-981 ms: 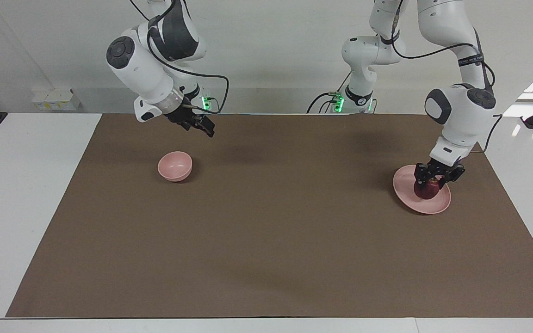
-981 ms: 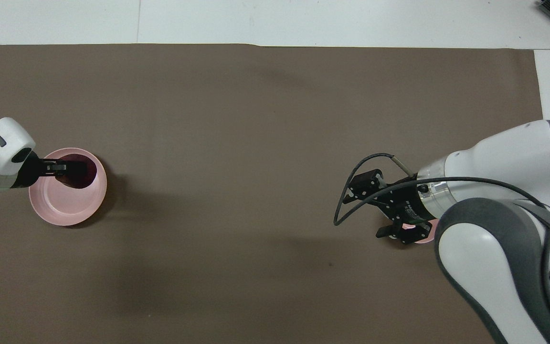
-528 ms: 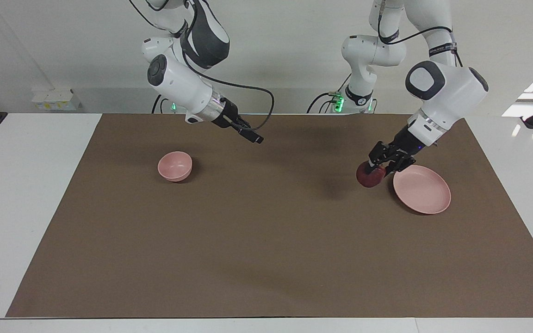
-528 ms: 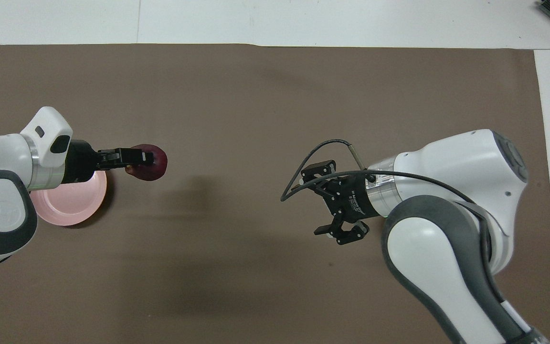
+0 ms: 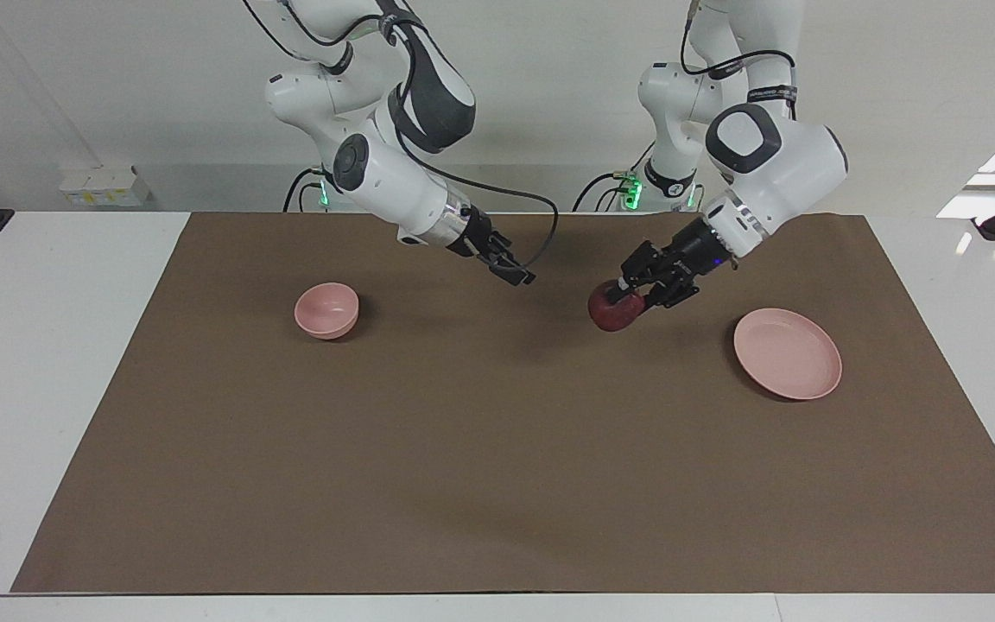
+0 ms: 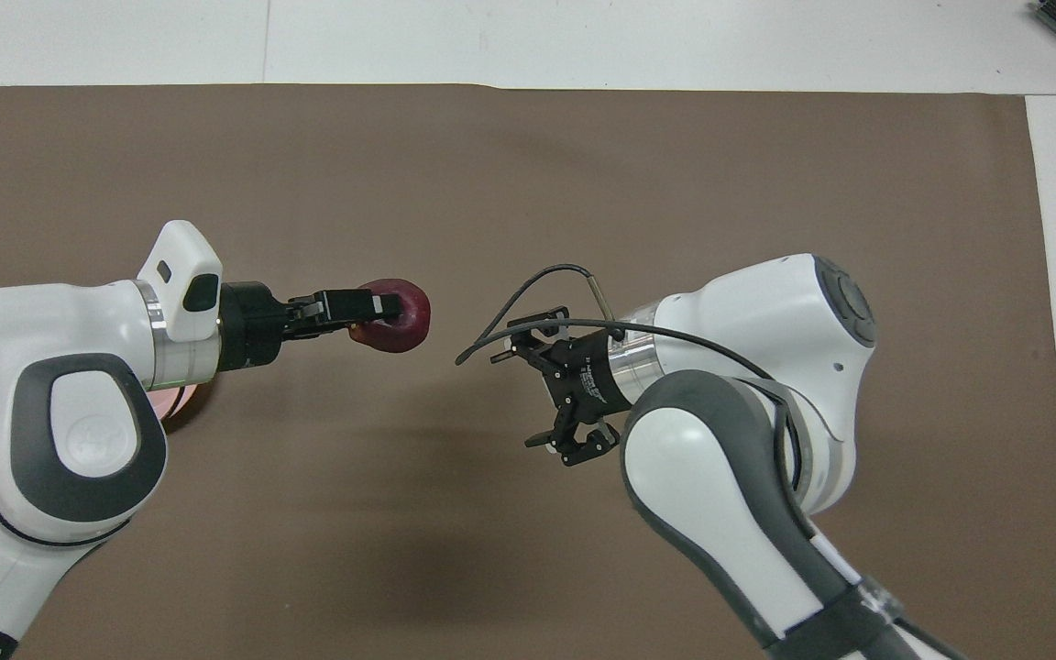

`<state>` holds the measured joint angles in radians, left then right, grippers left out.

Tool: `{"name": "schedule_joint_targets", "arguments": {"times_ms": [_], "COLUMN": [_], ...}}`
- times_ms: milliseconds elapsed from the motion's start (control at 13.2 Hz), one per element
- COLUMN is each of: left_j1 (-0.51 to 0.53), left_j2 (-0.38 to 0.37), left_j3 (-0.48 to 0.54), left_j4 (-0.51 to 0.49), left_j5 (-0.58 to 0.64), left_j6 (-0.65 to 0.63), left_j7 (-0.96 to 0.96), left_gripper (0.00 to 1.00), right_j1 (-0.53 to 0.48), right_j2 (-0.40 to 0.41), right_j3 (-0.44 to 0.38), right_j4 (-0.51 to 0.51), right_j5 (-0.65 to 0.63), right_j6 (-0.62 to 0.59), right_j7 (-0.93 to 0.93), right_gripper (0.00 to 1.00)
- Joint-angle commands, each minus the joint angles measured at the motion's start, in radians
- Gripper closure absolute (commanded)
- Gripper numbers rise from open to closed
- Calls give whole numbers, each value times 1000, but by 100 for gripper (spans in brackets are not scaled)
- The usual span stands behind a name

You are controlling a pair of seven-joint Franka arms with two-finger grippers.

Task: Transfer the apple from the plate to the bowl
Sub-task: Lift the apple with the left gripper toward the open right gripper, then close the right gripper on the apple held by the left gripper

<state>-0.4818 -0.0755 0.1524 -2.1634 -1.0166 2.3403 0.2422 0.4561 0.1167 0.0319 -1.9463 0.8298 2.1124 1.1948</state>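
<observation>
We logged the apple [image 5: 614, 312] off the plate [image 5: 788, 354] and up in the air, clamped between the fingers of the left gripper [image 5: 633, 294], over the bare brown mat [image 5: 497, 466] about midway along the robots' edge of the desk, so the pick looked done and the carry partly done. The plate sat bare toward the left arm's end of the desk, nearer the robots' edge than the edge away from them. The bowl [image 5: 326, 309] sat with nothing in it toward the right arm's end, about level with the plate. The right gripper [image 5: 510, 269] hung in the air over the mat between the bowl and the apple, fingers spread apart and holding nothing, pointed toward the apple. We judged a handover as likely next, since the bowl was well apart from the left arm. Left to do: pass or carry the apple over to the bowl, lower it in, release. Room was generous, nothing else stood on the mat, and the whole half of the desk away from the robots lay open. The only tight spot was between the two grippers near the middle, where they were near each other. Neither dish sat close to a desk edge or corner
</observation>
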Motion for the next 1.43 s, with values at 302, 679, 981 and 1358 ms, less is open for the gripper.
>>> {"name": "schedule_joint_targets", "arguments": {"times_ms": [302, 679, 981, 1358], "left_j1": [-96, -104, -139, -161], "left_j2": [-110, -112, -107, -105], "left_j3": [19, 18, 16, 16], "left_j4": [-141, -144, -142, -139], "left_j5": [-63, -63, -71, -74], "left_j6": [105, 110, 177, 177], "left_j7": [6, 5, 2, -17], "left_gripper": [100, 100, 100, 100], "right_j1": [29, 49, 78, 102], "right_j2": [14, 23, 49, 73], "right_j3": [-3, -3, -3, -3], "right_j4": [37, 44, 50, 67], "right_j5": [18, 6, -4, -14], "right_j6": [67, 219, 244, 245], "right_j7": [16, 130, 192, 215], "right_gripper": [0, 0, 0, 0]}}
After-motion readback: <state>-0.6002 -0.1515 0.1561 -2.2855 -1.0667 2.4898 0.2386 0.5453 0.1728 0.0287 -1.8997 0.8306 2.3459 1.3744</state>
